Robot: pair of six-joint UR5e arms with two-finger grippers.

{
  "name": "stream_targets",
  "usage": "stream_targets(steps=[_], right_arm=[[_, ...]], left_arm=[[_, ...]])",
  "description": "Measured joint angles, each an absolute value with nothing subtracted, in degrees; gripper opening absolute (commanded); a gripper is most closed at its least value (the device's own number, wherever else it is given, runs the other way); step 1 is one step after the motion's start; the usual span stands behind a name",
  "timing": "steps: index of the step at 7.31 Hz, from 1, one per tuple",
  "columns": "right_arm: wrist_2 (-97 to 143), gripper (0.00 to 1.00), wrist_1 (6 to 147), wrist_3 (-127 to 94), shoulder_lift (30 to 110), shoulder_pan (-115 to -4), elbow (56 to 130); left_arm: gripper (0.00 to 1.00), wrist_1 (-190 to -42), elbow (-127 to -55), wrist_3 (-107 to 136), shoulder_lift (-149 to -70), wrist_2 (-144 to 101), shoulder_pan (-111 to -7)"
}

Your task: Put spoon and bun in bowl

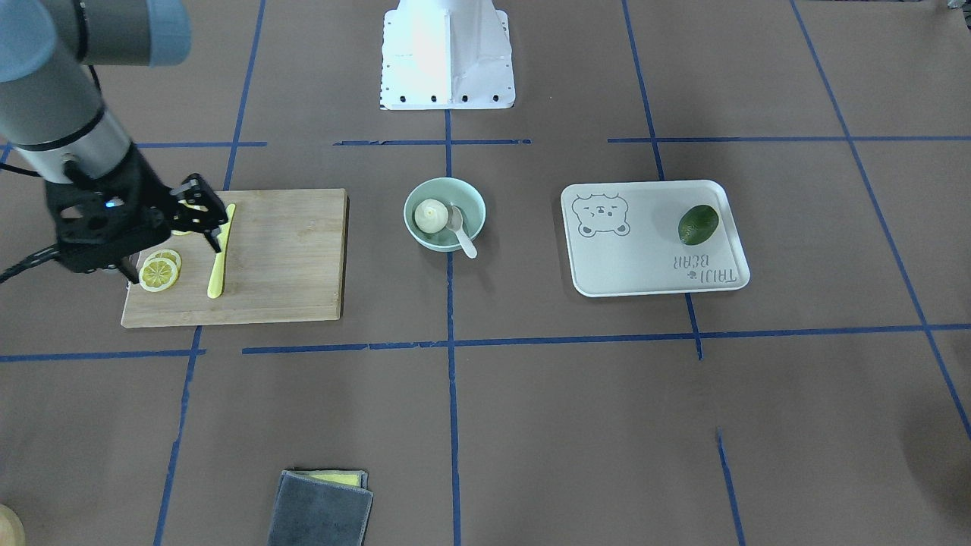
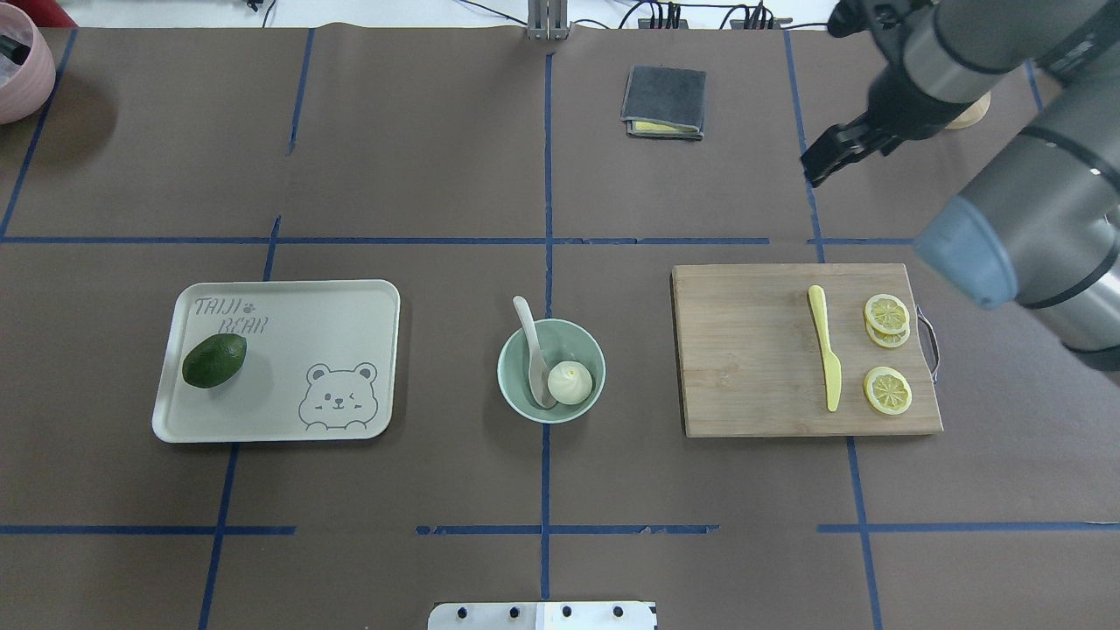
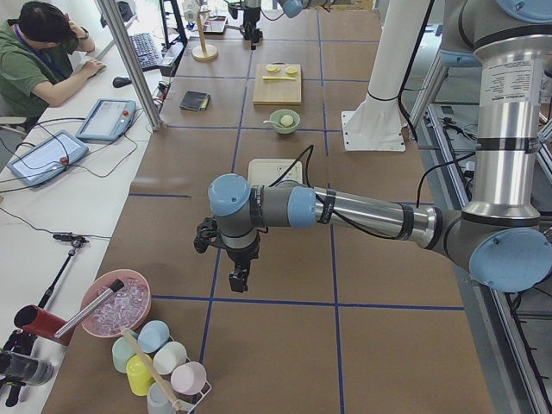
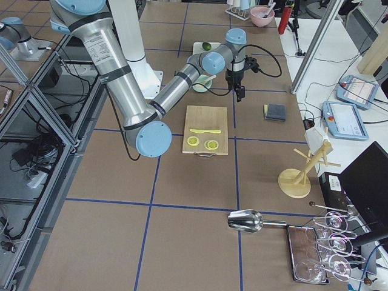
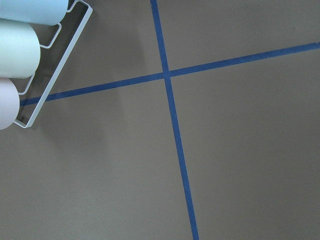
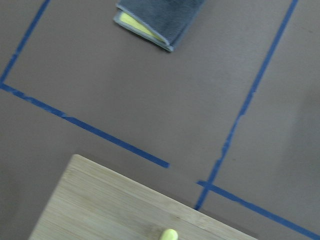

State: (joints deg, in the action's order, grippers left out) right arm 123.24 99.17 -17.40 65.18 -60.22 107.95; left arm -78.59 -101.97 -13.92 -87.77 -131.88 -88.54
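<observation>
Finishing up, seemingly: small white pleated steamed bun [image 2: 570, 382] and off-white soup spoon [image 2: 531, 346] lie inside the round mint-green bowl [image 2: 582, 339], well to the left of the right gripper [image 2: 818, 166], which is spread and empty. I cannot tell the left gripper's state. Next, probably just retreat.

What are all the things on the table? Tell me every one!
bowl: one, mint green, middle of the table
bun: one, white, inside the bowl
spoon: one, off-white, scoop in the bowl, handle over its rim
tray: one, white with a bear, on the robot's left
avocado: one, dark green, on the tray
cutting board: one, wooden, on the robot's right
knife: one, yellow, on the board
lemon slices: three, yellow, on the board, two overlapping
cloth: one, grey, folded, far side of the table
right claw: one, black, open, in the air past the board's far edge
left claw: one, black, above the table's left end; open or shut unclear
</observation>
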Motion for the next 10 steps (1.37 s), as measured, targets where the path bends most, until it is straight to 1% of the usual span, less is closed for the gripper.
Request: stream_targets(steps=[3, 6, 8, 10], right_arm=[[129.4, 1.0, 99.2, 6.8, 74.9, -75.6, 104.5], [130.1, 1.0, 98.5, 14.4, 86.1, -87.6, 100.8], [129.8, 1.0, 98.4, 14.6, 91.7, -90.8, 100.3], [130.2, 1.0, 98.4, 14.4, 93.3, -91.3, 100.2]], left_arm=[[1.0, -79.0, -101.9, -17.1, -85.8, -134.3, -89.9], [1.0, -79.1, -101.1, -16.4, -84.5, -139.0, -92.7], [1.0, -79.1, -101.0, -16.3, -84.7, -139.6, -93.5], [1.0, -79.3, -101.2, -16.5, -85.4, -138.2, -93.6]])
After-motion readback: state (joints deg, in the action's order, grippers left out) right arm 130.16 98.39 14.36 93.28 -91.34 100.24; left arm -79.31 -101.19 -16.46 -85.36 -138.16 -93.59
